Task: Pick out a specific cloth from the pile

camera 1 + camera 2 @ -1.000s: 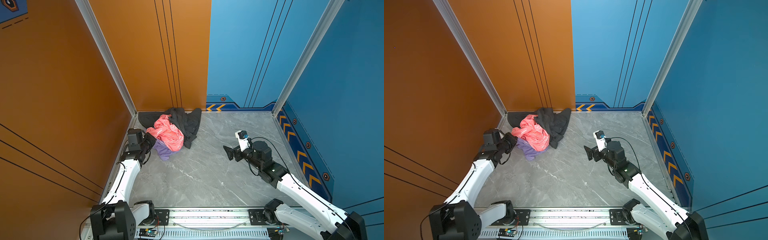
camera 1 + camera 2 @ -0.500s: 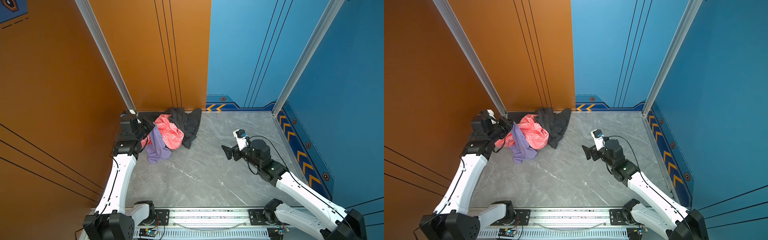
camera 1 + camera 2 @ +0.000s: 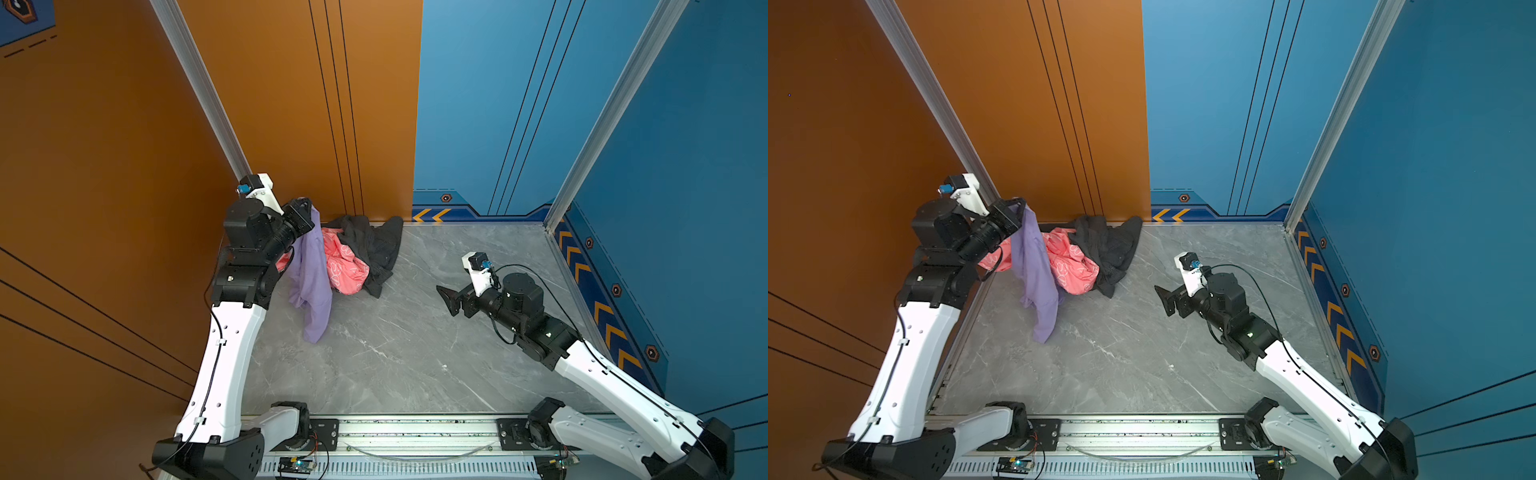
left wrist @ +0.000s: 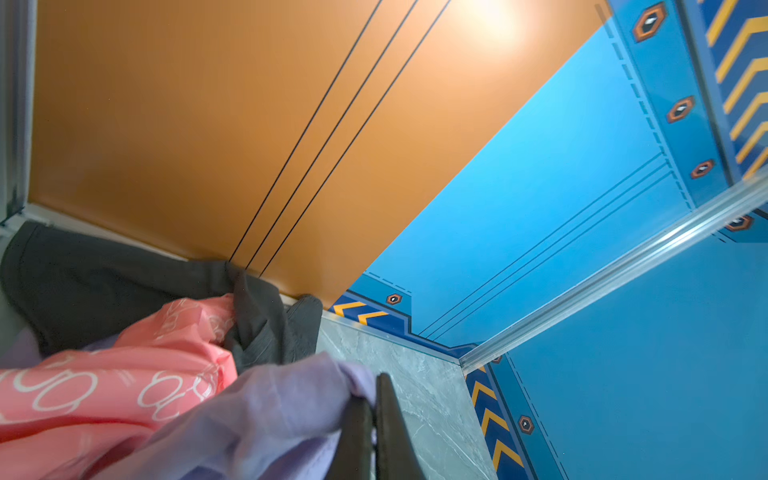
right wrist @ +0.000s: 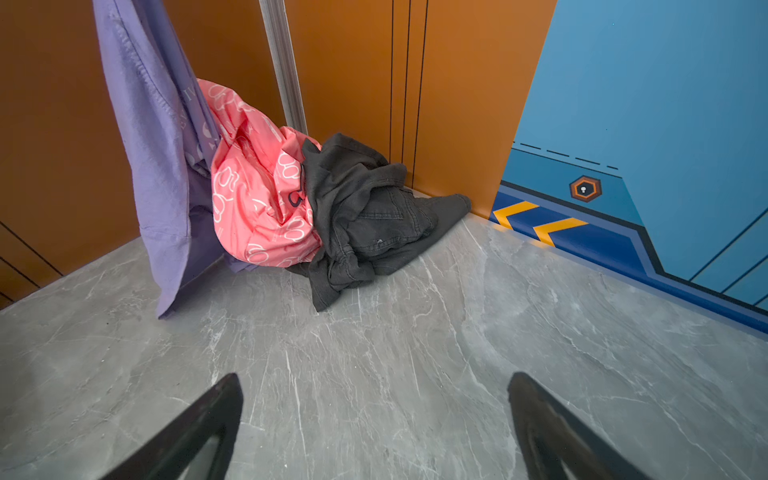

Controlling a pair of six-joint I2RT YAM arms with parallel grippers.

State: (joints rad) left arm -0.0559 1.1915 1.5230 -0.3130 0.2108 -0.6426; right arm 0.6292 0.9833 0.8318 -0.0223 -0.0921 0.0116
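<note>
Lavender cloth (image 3: 309,282) hangs higher now (beside the pile (image 3: 347,266)).

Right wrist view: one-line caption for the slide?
Open right gripper faces the corner: lavender cloth hangs beside pink cloth and black garment on the grey tabletop.

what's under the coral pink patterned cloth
A strip of the soft lavender cloth shows beneath the coral-pink white-patterned cloth; its top hangs from the shut left hand. How far it runs underneath is covered.

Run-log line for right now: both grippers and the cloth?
left gripper: shut on lavender cloth, raised | lavender cloth: hanging beside pile | right gripper: open, empty
</note>
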